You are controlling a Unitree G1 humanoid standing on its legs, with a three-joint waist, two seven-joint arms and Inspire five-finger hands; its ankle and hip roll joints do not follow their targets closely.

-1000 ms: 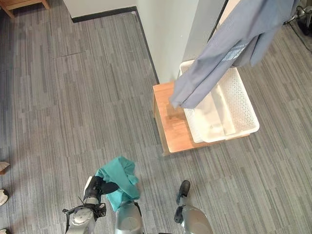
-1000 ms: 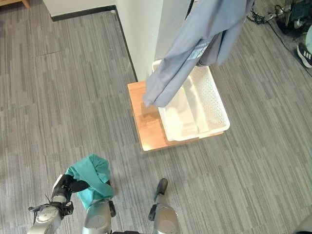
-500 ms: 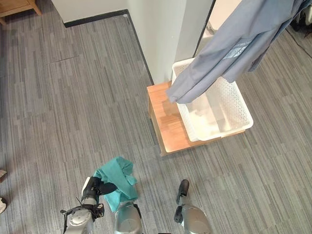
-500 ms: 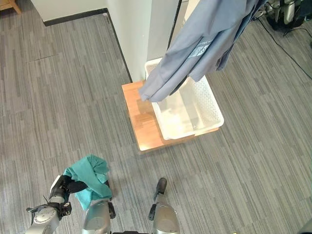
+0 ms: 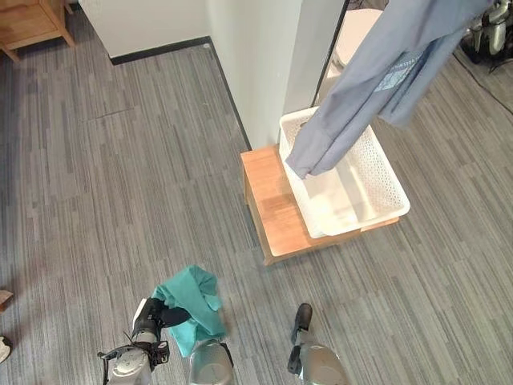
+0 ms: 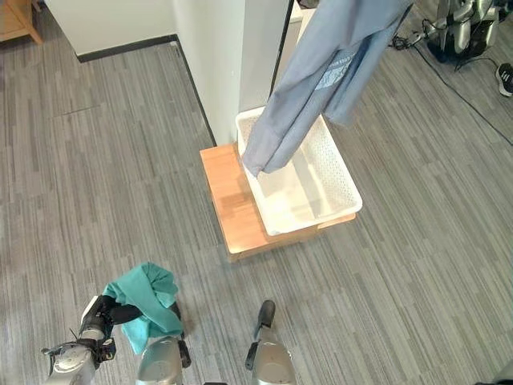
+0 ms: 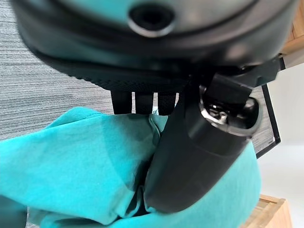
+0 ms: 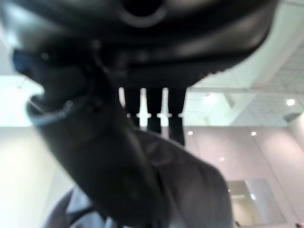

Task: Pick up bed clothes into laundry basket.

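Note:
A teal cloth (image 5: 192,301) hangs bunched low at the left, and my left hand (image 5: 156,314) is shut on it. In the left wrist view the thumb (image 7: 199,156) presses into the teal cloth (image 7: 80,156) against curled fingers. A long grey-blue garment (image 5: 377,88) hangs down from above the view's top right, its lower end dangling over the white laundry basket (image 5: 385,183). The right wrist view shows my right hand (image 8: 109,166) with its thumb and fingers pinching the grey garment (image 8: 199,190). The basket stands on a low wooden platform (image 5: 272,204).
A white pillar (image 5: 256,64) stands directly behind the platform. Wooden furniture (image 5: 28,20) sits at the far left corner. A person's shoe (image 5: 4,301) shows at the left edge, another shoe (image 6: 505,76) at the right. Grey plank flooring lies all around.
The camera has shifted, and the basket now sits nearer the middle. The grey garment's lower end has swung from over the wooden platform to over the basket. The teal cloth stays in my left hand.

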